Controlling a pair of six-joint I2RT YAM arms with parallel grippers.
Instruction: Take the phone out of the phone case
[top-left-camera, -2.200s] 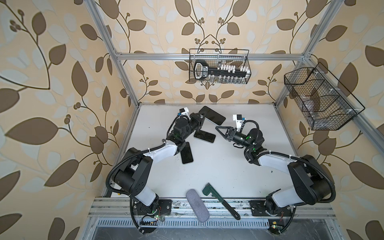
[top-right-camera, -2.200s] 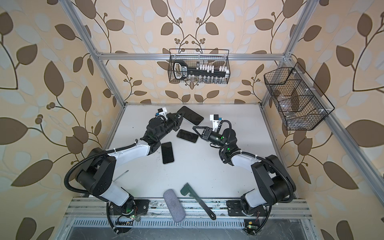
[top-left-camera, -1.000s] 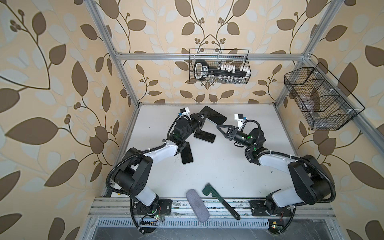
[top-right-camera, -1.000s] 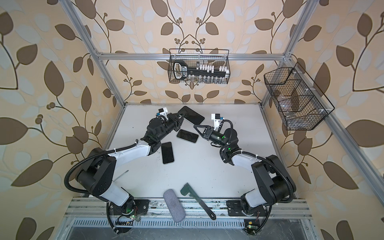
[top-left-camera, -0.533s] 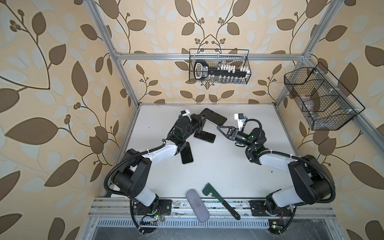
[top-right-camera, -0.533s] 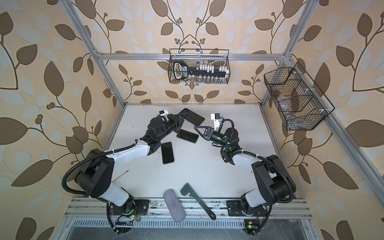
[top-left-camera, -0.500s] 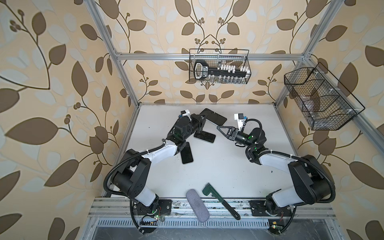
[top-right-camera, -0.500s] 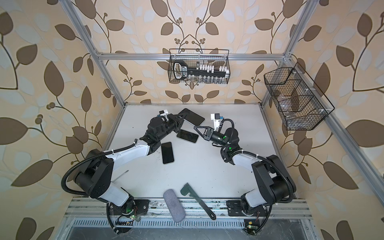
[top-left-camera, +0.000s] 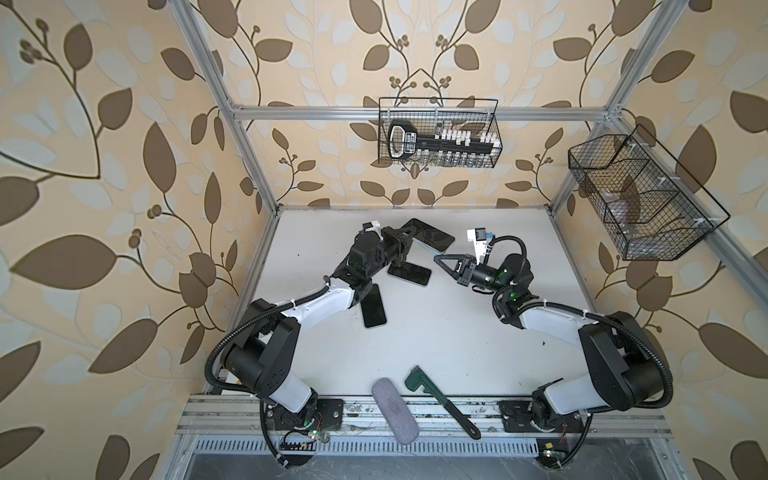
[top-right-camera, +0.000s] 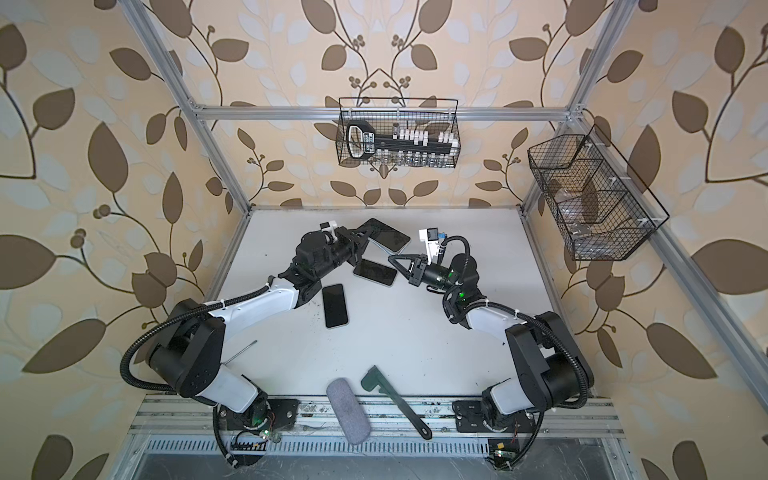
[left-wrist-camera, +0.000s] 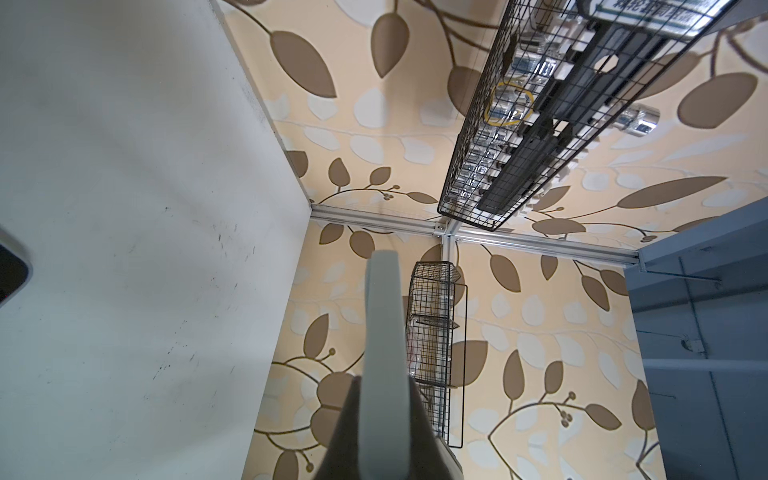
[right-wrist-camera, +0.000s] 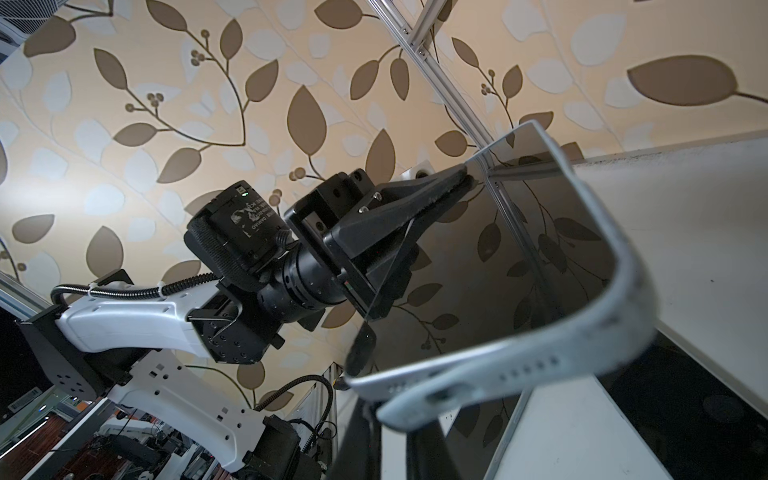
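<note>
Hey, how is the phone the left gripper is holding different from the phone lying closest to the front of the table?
The held phone is tilted in the air, clamped at one edge by the left gripper; the front phone lies flat on the table with no gripper on it. The held phone wears a pale grey case; on the front phone no case can be made out. Both have dark screens facing up.

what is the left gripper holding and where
The cased phone, pinched in the left gripper jaws by an edge near one corner.
</note>
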